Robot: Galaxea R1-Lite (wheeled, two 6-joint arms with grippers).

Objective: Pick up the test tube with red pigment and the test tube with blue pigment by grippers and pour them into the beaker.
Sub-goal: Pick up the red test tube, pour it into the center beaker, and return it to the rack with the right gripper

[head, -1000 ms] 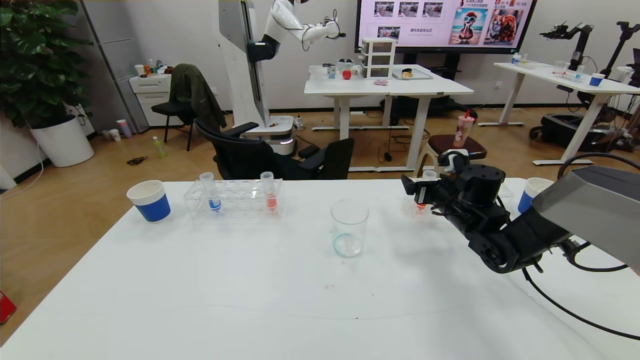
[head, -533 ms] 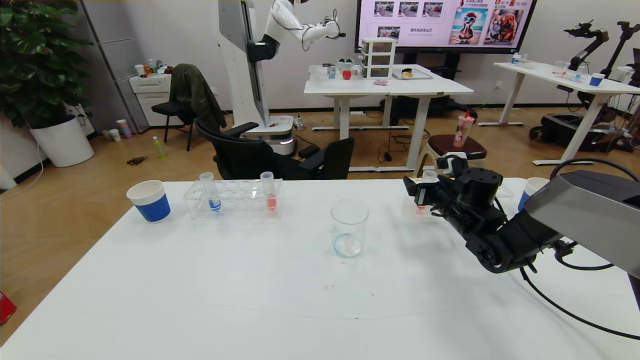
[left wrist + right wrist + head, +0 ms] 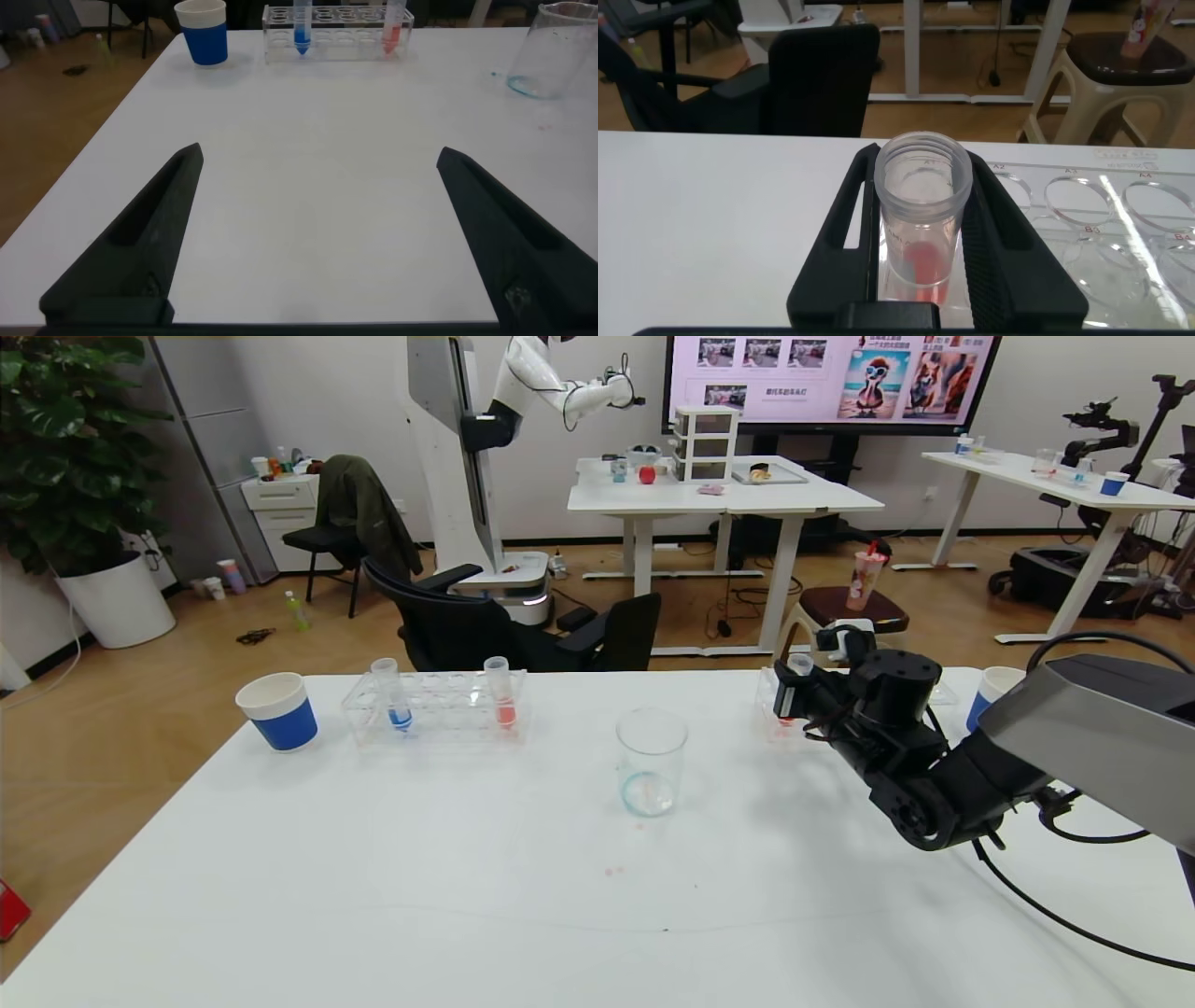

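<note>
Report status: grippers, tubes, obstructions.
Right gripper shut on red-pigment test tube in right rack. Left gripper open, idle. Beaker unobstructed.

1. A white bench (image 3: 467,896) fills the foreground.
2. A blue-banded paper cup (image 3: 277,710) stands near its far left corner, just beside a clear rack (image 3: 439,707).
3. A second paper cup (image 3: 991,694) sits at the far right.
4. Beyond the bench, a black office chair (image 3: 448,621), a potted plant (image 3: 79,476) and a brown stool (image 3: 854,609) stand on a wooden floor.
</note>
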